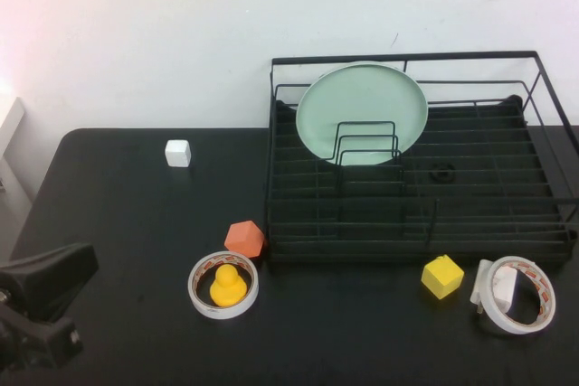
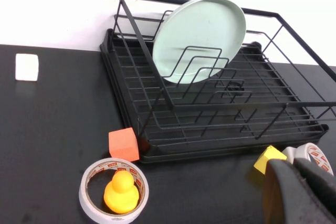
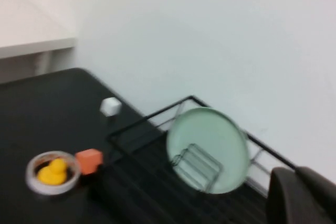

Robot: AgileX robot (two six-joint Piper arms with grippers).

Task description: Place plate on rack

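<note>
Plate (image 1: 362, 110) stands upright in rack (image 1: 416, 223), at 12 o'clock; left tool (image 1: 41, 300) at 8, grip unclear; right tool (image 3: 302, 198) raised, grip unclear.

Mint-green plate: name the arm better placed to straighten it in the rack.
Probably neither clearly. The pale mint-green round plate already stands tilted in the black wire dish rack. The left gripper sits at the table's near-left edge; the right gripper shows only in its wrist view.

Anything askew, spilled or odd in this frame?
Nothing stands out: the pale mint-green plate stands propped in the black wire rack. Left gripper is raised at the table's near-left; right gripper shows only in its wrist view.
</note>
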